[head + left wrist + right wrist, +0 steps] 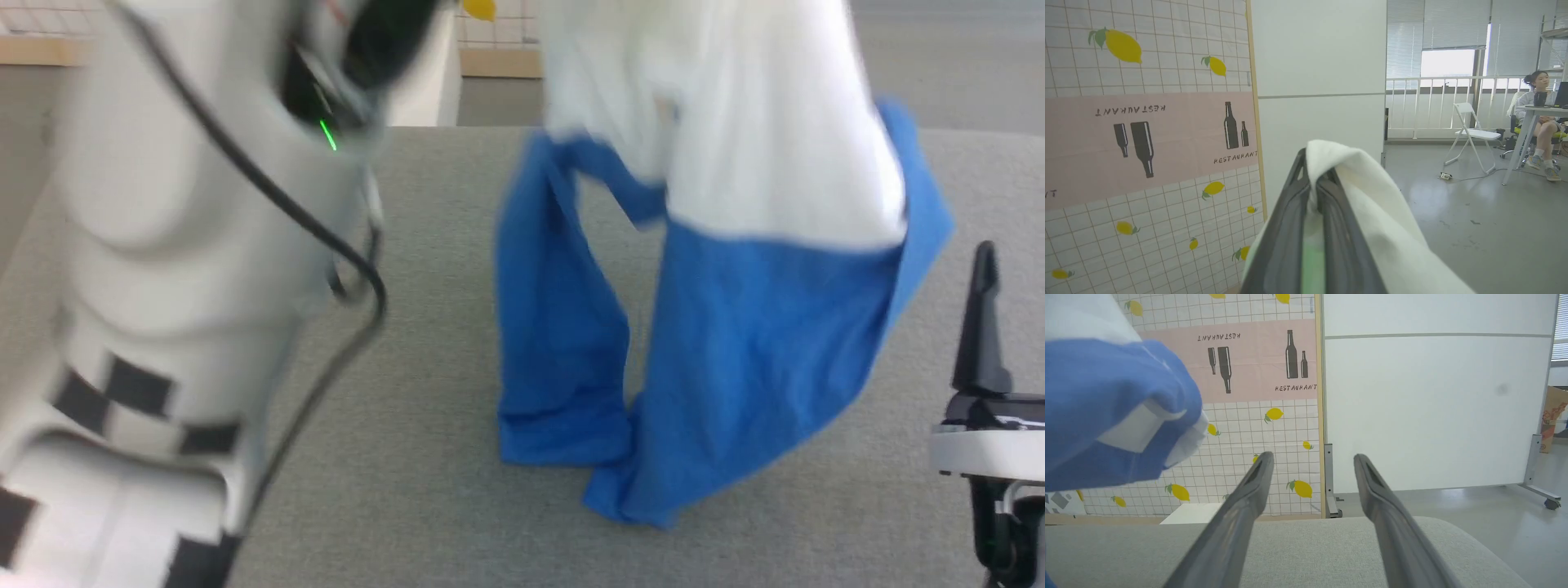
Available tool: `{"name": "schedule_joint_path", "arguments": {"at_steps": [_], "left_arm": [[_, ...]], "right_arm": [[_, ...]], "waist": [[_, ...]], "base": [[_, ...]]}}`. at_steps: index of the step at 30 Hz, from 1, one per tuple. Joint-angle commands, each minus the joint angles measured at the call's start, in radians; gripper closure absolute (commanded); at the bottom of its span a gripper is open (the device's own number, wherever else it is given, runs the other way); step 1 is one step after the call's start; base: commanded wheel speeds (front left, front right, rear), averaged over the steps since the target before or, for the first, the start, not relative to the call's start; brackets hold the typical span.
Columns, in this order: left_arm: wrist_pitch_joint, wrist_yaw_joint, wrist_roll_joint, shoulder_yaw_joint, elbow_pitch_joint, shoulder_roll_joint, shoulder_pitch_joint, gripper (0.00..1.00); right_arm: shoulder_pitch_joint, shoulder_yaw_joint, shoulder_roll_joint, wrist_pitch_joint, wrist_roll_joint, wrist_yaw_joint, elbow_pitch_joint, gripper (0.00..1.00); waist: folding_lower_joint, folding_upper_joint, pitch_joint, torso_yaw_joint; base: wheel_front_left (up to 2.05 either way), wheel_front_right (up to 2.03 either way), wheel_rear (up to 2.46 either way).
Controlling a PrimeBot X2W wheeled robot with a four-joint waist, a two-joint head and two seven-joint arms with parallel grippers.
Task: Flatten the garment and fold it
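**Left gripper.** In the left wrist view, the left gripper (1314, 176) has its two dark fingers (1286, 228) pressed together and clamped on a fold of the garment (1372, 212). White cloth passes between the fingers, wraps over their tips and drops away toward 5 o'clock. In the head view, the pale left forearm (163, 245) takes up the 9 o'clock side, blurred, with a black cable (269, 192) running down it.

**Right gripper.** In the right wrist view, the right gripper (1312, 457) has its fingers (1249, 498) wide apart with nothing between them. They sit above the grey table (1306, 547). In the head view, one dark finger (982, 318) stands upright at 3 o'clock, apart from the cloth.

**Garment.** In the head view, the garment (759, 343) hangs from 12 o'clock. The white body is uppermost and the blue parts are below. Its lowest blue folds touch the table (424, 367) near 6 o'clock. In the right wrist view, a blue-and-white bunch of it (1106, 408) hangs at 10 o'clock, clear of the right fingers.

**Surroundings.** Behind the table are a lemon-print partition (1241, 428) and a white panel (1433, 408). In the left wrist view, a person (1541, 106) sits at a desk at 3 o'clock, with a white folding chair (1472, 134) nearby.
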Motion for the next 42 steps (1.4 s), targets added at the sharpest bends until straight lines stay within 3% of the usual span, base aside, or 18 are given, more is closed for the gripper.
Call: {"name": "schedule_joint_path", "arguments": {"at_steps": [1,9,13,19,20,21,25,29,38,42], "left_arm": [[-0.008,-0.001,0.007,-0.021,-0.006,0.003,0.075,1.0],[-0.046,-0.041,0.079,-0.205,0.027,0.1,0.453,1.0],[-0.087,-0.051,0.093,-0.262,0.12,0.11,0.574,1.0],[-0.149,-0.064,0.12,-0.321,0.277,0.067,0.63,1.0],[-0.166,-0.063,0.123,-0.322,0.297,0.056,0.628,0.73],[-0.182,-0.06,0.126,-0.319,0.31,0.049,0.623,0.0],[-0.278,-0.052,0.116,-0.274,0.313,0.02,0.596,0.0],[-0.371,-0.031,0.128,-0.22,0.24,0.061,0.591,0.0],[-0.573,0.157,0.17,-0.023,-0.052,0.257,0.799,0.0],[-0.632,0.242,0.204,0.056,-0.169,0.298,0.963,0.0]], "right_arm": [[-0.014,-0.011,0.001,-0.007,0.008,-0.002,-0.006,0.0],[-0.029,-0.004,0.001,-0.008,0.01,-0.002,-0.024,0.0],[-0.045,0.016,0.001,-0.008,0.008,-0.002,-0.027,0.0],[-0.058,0.033,0.001,-0.008,0.002,-0.002,-0.03,0.0],[-0.059,0.033,0.001,-0.008,0.001,-0.002,-0.031,0.0],[-0.06,0.034,0.001,-0.008,0.0,-0.002,-0.03,0.0],[-0.056,0.029,0.001,-0.007,-0.003,-0.002,-0.023,0.0],[-0.038,0.025,0.001,-0.003,-0.001,-0.002,-0.017,0.0],[0.001,0.027,0.001,0.008,0.004,-0.002,-0.012,0.0],[0.015,0.036,0.001,0.012,0.008,-0.002,-0.012,0.0]], "waist": [[0.0001,-0.0001,0.021,-0.026],[0.0001,-0.0001,0.098,-0.081],[0.0001,-0.0001,0.138,-0.101],[0.0001,-0.0001,0.166,-0.109],[0.0001,-0.0001,0.166,-0.107],[0.0001,-0.0001,0.165,-0.105],[0.0001,-0.0001,0.146,-0.087],[0.0001,-0.0001,0.114,-0.066],[0.0001,-0.0001,0.072,-0.036],[0.0001,-0.0001,0.072,-0.032]], "base": [[0.0,0.0,0.0],[0.0,0.0,0.0],[0.0,0.0,0.0],[0.0,0.0,0.0],[0.0,0.0,0.0],[0.0,0.0,0.0],[0.0,0.0,0.0],[0.0,0.0,0.0],[0.0,0.0,0.0],[0.0,0.0,0.0]]}}
